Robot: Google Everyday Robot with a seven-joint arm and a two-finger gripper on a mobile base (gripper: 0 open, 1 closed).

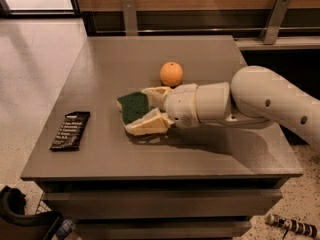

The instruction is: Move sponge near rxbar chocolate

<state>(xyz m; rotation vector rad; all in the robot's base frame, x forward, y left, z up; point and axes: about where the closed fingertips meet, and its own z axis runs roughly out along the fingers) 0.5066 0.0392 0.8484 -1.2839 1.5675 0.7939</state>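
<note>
The sponge (134,106), dark green top over pale yellow foam, is held between the two cream fingers (149,123) of my gripper (140,109), just above the grey table near its middle. The gripper is shut on it and reaches in from the right on a white arm. The rxbar chocolate (70,130), a flat black bar with white lettering, lies at the table's front left, a short way left of the sponge.
An orange (171,74) sits on the table (200,159) behind the gripper. A wood-panelled wall with metal brackets runs behind the table. The floor lies to the left; dark objects sit on the floor at bottom left and bottom right.
</note>
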